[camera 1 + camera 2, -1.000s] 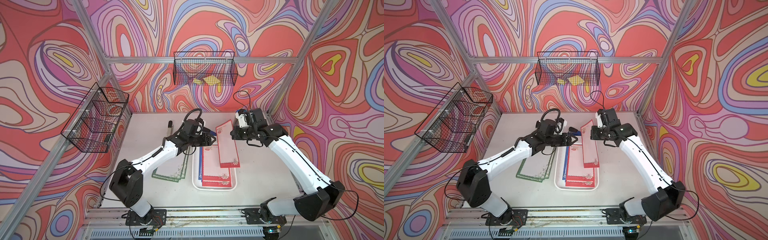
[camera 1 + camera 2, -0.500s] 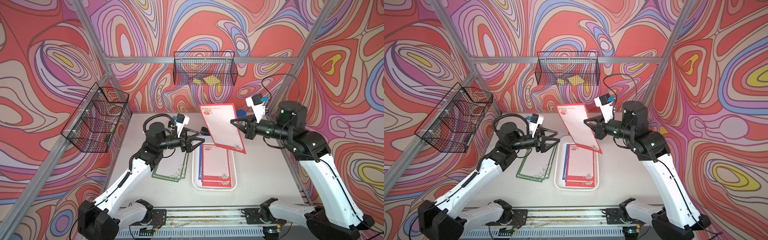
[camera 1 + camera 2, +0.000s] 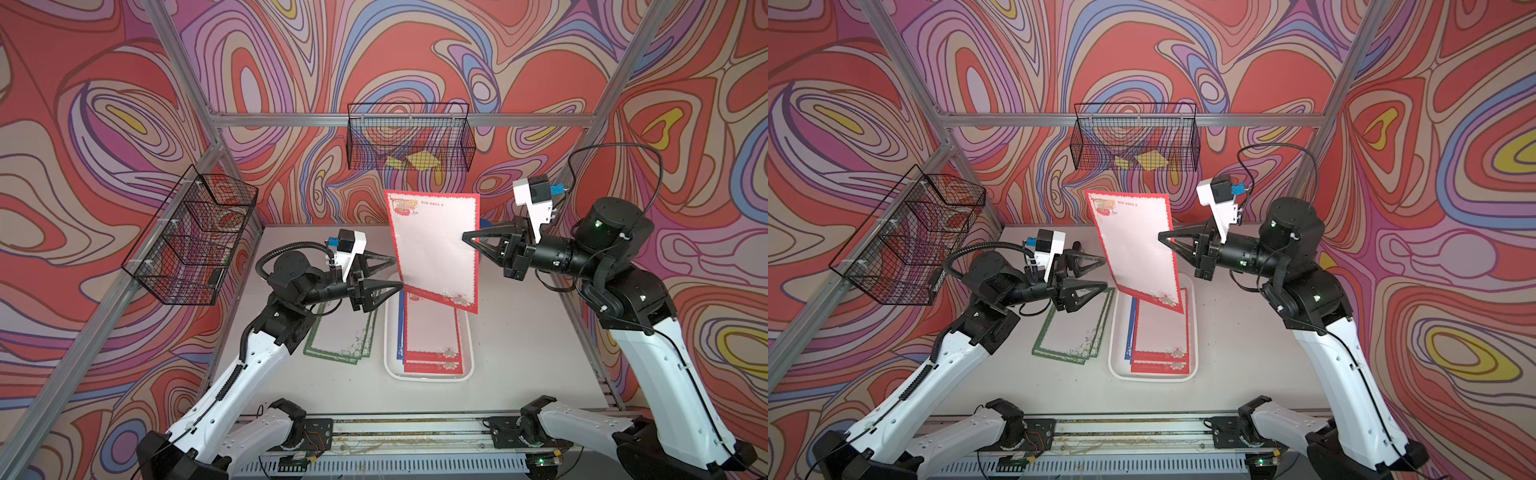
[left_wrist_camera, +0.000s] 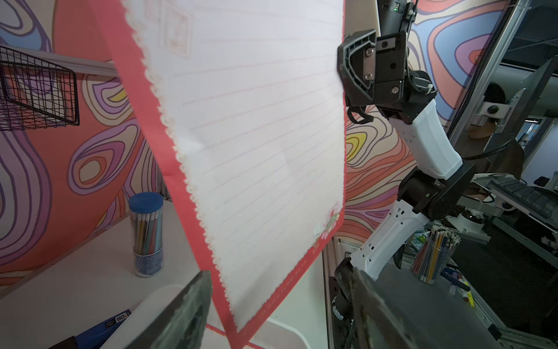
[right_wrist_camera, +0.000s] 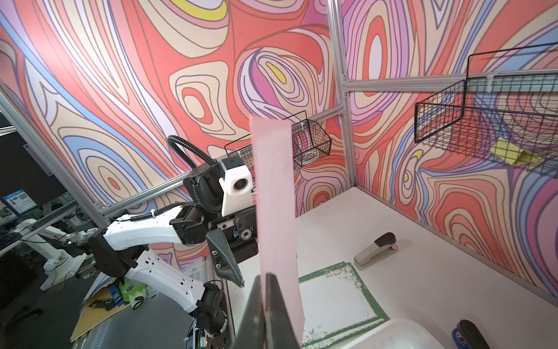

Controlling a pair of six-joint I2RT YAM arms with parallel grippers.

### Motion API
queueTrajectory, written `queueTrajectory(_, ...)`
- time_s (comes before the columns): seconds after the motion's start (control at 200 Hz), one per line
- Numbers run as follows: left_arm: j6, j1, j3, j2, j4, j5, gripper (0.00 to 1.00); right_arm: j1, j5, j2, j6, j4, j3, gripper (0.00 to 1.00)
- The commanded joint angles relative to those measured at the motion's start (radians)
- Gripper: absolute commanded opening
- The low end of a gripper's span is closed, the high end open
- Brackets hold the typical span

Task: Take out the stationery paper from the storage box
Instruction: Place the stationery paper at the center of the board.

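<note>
The right gripper (image 3: 467, 237) pinches one edge of a red-bordered sheet (image 3: 434, 249), holding it nearly upright above the white tray (image 3: 428, 376), where more sheets (image 3: 432, 332) lie. The left gripper (image 3: 397, 272) hovers just beside its opposite edge, jaws wide, empty.

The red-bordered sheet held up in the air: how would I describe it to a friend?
Find the shallow white storage box. Above it the red-bordered sheet stands nearly upright in the air, pinched at one edge by the right gripper. The other sheets all lie flat.
</note>
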Motion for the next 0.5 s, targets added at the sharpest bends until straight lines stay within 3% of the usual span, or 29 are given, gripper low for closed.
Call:
queueTrajectory(0.0,0.077,0.000,0.048,-0.036,-0.045,0.057,0.75,0.000,-0.060,-0.006,0.008,0.005,0.049,0.00)
queueTrajectory(0.18,0.120,0.001,0.092,-0.047,-0.127,0.075,0.74,0.000,-0.022,-0.007,-0.062,-0.092,0.088,0.00)
queueTrajectory(0.496,0.033,0.001,0.159,0.007,-0.088,0.109,0.70,0.000,-0.049,-0.014,-0.083,-0.107,0.088,0.00)
